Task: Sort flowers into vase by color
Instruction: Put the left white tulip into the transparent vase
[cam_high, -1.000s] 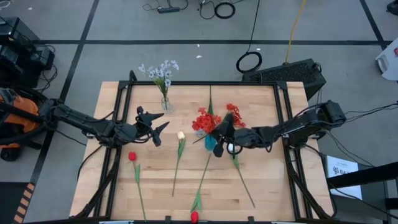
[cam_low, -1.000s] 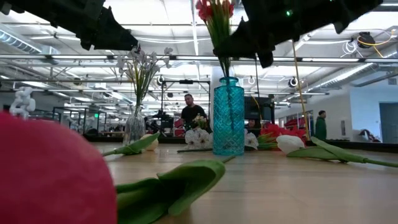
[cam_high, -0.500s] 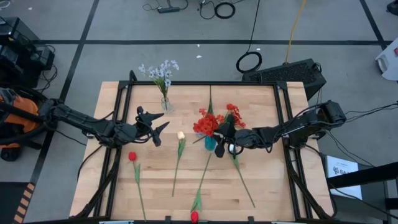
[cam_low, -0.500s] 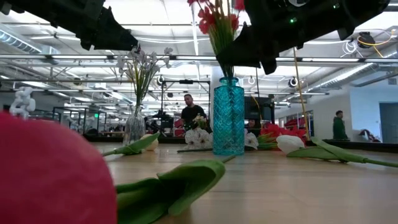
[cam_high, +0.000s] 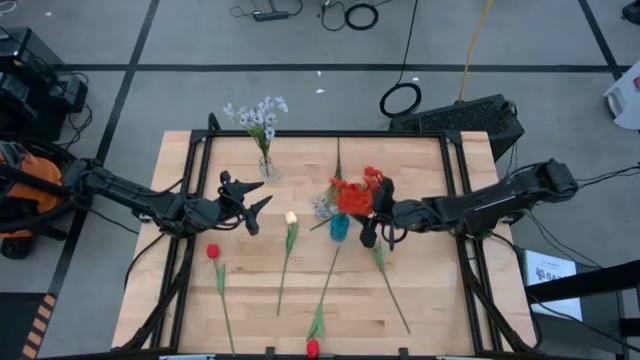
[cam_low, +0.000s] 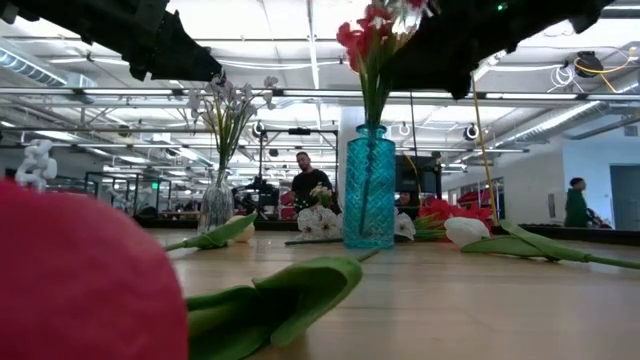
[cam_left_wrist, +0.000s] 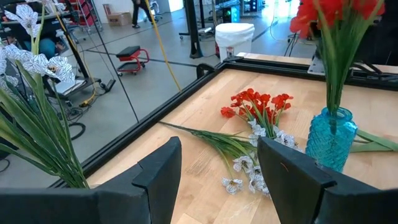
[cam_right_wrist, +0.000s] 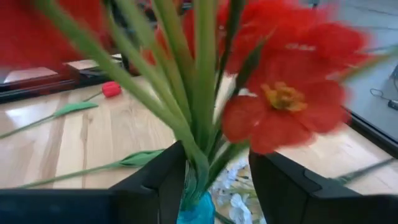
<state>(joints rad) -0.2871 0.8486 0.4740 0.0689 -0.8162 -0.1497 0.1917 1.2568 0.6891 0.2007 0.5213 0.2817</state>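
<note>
A blue glass vase (cam_high: 339, 229) stands mid-table with a bunch of red flowers (cam_high: 355, 196) in it, their stems leaning right (cam_low: 372, 95). My right gripper (cam_high: 372, 215) is open just right of the vase. In its wrist view the green stems (cam_right_wrist: 202, 81) rise ahead of the gap between its fingers. A clear vase (cam_high: 266, 166) at the far left holds pale bluish-white sprigs (cam_high: 256, 114). My left gripper (cam_high: 255, 205) hovers open beside it, holding nothing. A white rosebud (cam_high: 291, 218) and a red tulip (cam_high: 212, 251) lie on the table.
A red cluster (cam_left_wrist: 255, 102) and a white sprig (cam_left_wrist: 247, 173) lie behind the blue vase. Long stems lie near the front: one ends in a red bloom (cam_high: 313, 348), another (cam_high: 392, 292) runs toward the right front. A black frame (cam_high: 330, 133) rims the table.
My right gripper has opened and let go of the red bunch. It has drawn back toward the table's right edge, rising a little. The bunch stays in the blue vase, and its blooms have swung over toward the right.
</note>
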